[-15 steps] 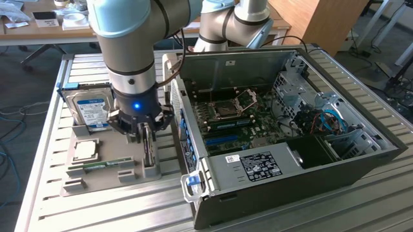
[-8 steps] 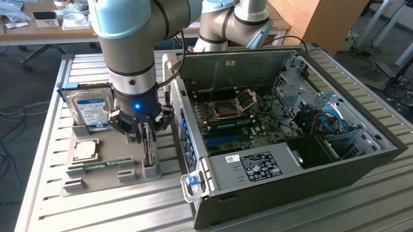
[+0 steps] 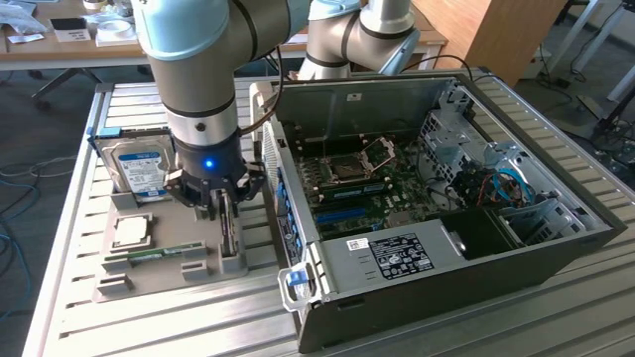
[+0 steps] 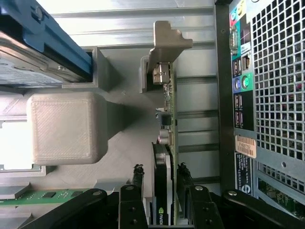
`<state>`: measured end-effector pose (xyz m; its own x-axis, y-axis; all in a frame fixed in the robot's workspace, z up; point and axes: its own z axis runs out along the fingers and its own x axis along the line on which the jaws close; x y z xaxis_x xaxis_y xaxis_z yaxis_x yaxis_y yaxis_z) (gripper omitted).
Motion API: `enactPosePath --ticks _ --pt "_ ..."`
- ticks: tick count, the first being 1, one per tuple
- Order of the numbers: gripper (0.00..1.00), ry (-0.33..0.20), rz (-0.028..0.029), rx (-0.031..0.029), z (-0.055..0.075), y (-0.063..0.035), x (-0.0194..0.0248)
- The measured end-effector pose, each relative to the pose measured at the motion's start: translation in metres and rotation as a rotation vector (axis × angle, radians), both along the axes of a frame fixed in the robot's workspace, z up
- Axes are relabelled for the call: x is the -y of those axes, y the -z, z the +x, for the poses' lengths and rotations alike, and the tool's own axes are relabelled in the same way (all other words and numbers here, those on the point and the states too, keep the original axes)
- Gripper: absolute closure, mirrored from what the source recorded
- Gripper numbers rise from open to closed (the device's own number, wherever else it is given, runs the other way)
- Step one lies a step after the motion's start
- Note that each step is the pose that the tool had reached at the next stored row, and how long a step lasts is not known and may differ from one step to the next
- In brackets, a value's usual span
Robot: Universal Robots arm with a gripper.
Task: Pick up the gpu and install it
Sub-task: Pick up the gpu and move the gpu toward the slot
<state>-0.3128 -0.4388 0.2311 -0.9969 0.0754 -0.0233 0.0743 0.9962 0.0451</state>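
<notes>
In the exterior view the tool (image 3: 223, 212) covers the top end of the gpu (image 3: 231, 234), so there the card looks like a thin dark strip. It stands on its edge in the gray holder (image 3: 149, 279) on the table (image 3: 119, 327), beside the computer case (image 3: 447, 223). The tool is narrowly open, its fingers (image 4: 138, 174) on both sides of the gpu; a small gap shows on one side

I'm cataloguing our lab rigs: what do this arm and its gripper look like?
The arm is silver-grey cylindrical tubing with pale blue joint caps. Its wrist end is black with a glowing blue light. The gripper is black, built of bolted linkage bars.
</notes>
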Motion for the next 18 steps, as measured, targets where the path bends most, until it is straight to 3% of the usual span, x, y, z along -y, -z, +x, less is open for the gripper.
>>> enactPosePath --ticks 18 --pt "0.58 0.0 0.0 0.0 0.0026 0.0046 0.0"
